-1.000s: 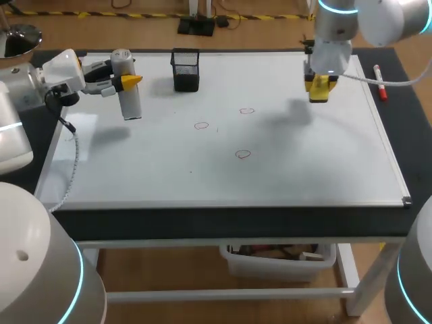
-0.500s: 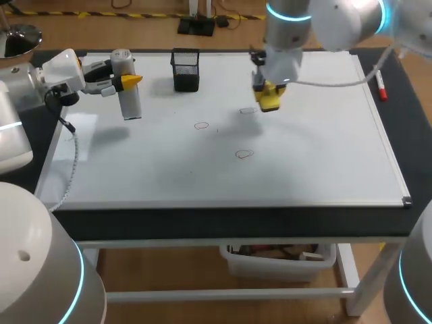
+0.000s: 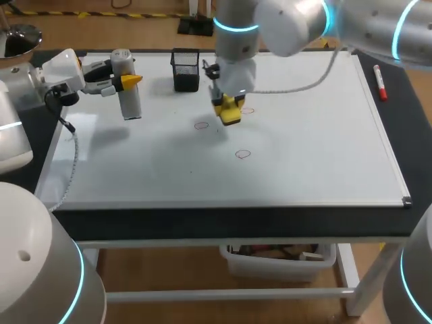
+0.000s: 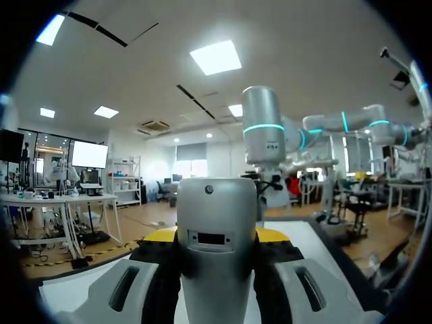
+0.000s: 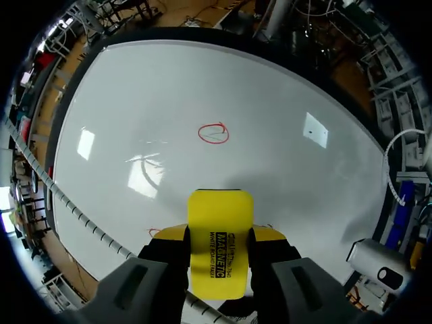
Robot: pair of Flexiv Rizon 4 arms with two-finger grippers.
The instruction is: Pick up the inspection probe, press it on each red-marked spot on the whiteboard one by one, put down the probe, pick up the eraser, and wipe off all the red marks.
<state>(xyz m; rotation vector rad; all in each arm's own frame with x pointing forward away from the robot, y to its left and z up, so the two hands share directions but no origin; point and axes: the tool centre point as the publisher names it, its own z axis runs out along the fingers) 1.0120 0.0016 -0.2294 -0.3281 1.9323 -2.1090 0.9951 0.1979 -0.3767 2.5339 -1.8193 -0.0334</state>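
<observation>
Yellow block eraser (image 3: pixel 229 112) is clamped in your right end effector (image 5: pixel 217 251), over the whiteboard (image 3: pixel 324 148) just front-right of the black mesh cup (image 3: pixel 185 69). Red rings (image 3: pixel 201 125) flank it, with a third ring (image 3: pixel 243 154) farther from the cup. Left end effector (image 3: pixel 125 82), gripping the grey cylindrical probe (image 3: pixel 128 88), sits farther off.

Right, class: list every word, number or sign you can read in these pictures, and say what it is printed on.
"MAGNETIC": black print on the yellow block eraser; the smaller lines above and below it are too small to read.
Grey cylindrical probe: a dark panel, no legible text.
White whiteboard: only hand-drawn red circles, no writing.
</observation>
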